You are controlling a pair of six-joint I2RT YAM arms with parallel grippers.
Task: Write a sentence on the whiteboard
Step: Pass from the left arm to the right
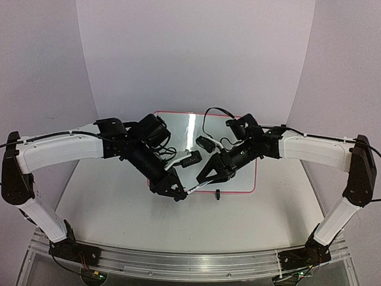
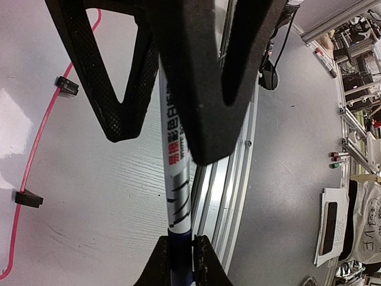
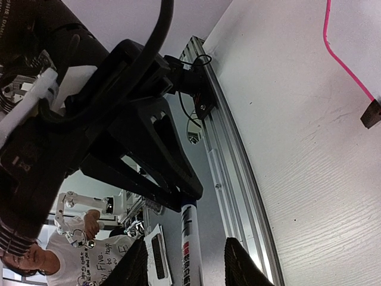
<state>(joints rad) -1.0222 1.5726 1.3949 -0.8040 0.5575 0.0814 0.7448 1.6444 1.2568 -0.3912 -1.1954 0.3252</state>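
My right gripper (image 3: 186, 250) stands with its fingers spread, one either side of a white marker (image 3: 190, 229) and clear of it; the left gripper (image 3: 183, 199) pinches the marker's far end; to the right lie the table (image 3: 297, 196), its metal rail (image 3: 229, 155), and a corner of the whiteboard (image 3: 364, 30), pink-rimmed, with one black clip foot (image 3: 372, 113).

We see a white table (image 1: 107, 208) edged by an aluminium rail (image 1: 196, 265). Beyond it, we glimpse a person (image 3: 36, 256).

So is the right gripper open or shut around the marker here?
Open. The right gripper has its fingers apart in its wrist view, a gap each side of the marker.
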